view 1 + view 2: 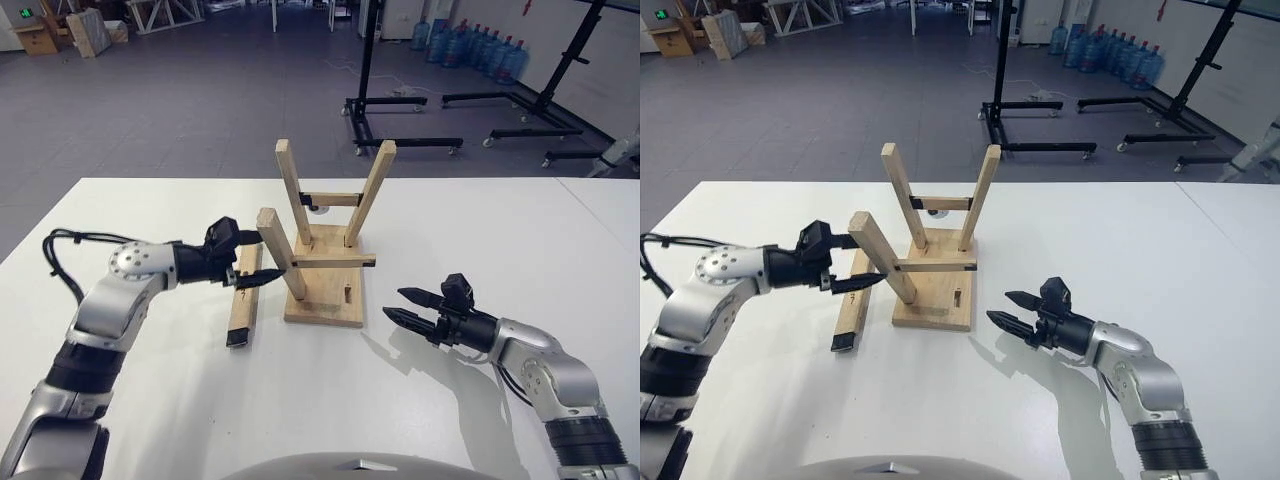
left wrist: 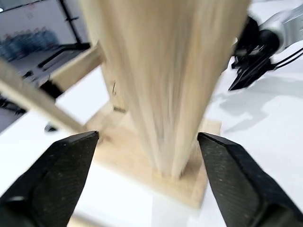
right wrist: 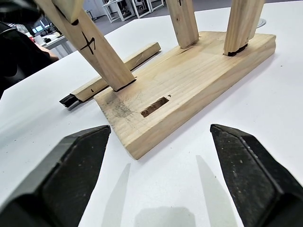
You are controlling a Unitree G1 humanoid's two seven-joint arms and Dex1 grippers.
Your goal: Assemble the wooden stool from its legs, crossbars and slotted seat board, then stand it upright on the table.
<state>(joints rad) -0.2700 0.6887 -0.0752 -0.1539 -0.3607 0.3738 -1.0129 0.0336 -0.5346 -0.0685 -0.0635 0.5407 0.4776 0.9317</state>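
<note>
Left eye view: slotted seat board (image 1: 325, 305) lies flat near the middle of the white surface (image 1: 480, 230), with three legs rising from it. Far left leg (image 1: 294, 190) and far right leg (image 1: 371, 192) lean away from each other toward their tops, joined by an upper crossbar (image 1: 336, 199). Near leg (image 1: 282, 252) stands tilted at the board's near-left corner; a lower crossbar (image 1: 335, 262) runs from it to the right, its far end free above the board's right side. One open slot (image 3: 154, 106) shows in the board's near-right corner. Loose leg (image 1: 243, 305) lies flat on the surface just beside the board's left edge. Left gripper (image 2: 147, 135) is level with the near leg; its fingers (image 2: 66, 161) are spread, one on each side of that leg, with a gap visible on both sides. Right gripper (image 1: 392, 303) hovers low over the surface near the board's right front, tips aimed at the board, fingers (image 3: 75, 156) spread wide with nothing between them. Black wheeled stands (image 1: 400, 110) sit on the floor behind.
</note>
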